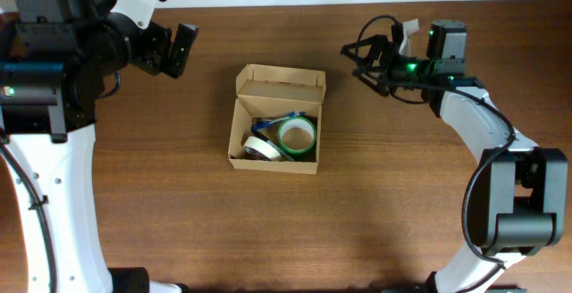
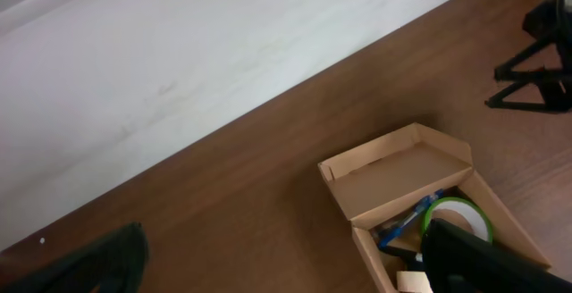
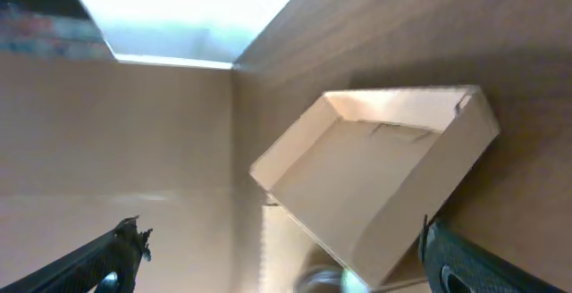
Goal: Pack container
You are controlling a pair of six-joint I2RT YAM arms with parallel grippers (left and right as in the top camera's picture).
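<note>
The box (image 1: 279, 86) lies in the middle of the table (image 1: 402, 221), between your two arms, and its lid flap is open on the far side. At the near end of the box you see a white tape roll (image 1: 261, 148). To its right is a green tape roll (image 1: 297, 135), and a blue pen (image 1: 271, 123) is partly hidden by the rolls, toward the far wall. Farther away, off the far-left corner and well apart from the box, hangs the left gripper (image 1: 174, 56). Its fingers (image 2: 98, 262) are spread wide and hold nothing. On the far right, also apart from the box, the right gripper (image 1: 353, 63) points toward it. Its fingers (image 3: 98, 259) are fully spread too, and in the wrist view the open lid, the table and part of the box's inside show between them
</note>
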